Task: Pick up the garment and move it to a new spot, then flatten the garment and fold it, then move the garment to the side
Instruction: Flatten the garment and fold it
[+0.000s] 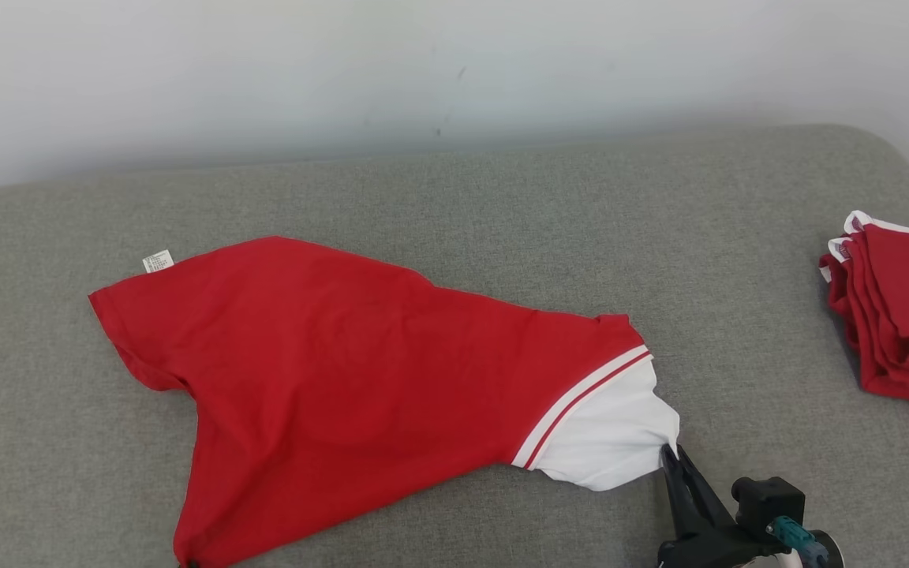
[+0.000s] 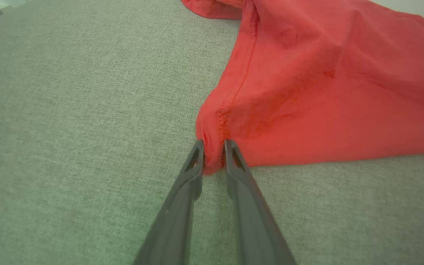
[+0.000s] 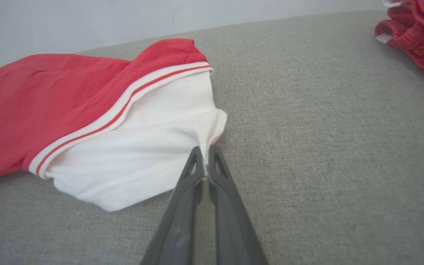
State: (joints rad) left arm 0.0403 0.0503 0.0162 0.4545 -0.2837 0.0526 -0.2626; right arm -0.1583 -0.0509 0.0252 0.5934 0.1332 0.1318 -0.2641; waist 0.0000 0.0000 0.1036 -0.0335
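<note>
The right gripper, at the lower right of the head view, is pinched tight on the edge of the white sleeve. The left gripper is closing on a bunched red hem corner. The garment, a red shirt, lies across the middle of the grey cushion. The cloth looks light, soft and limp, so it will likely sag when lifted. Seamed edges and corners should give the surest hold.
</note>
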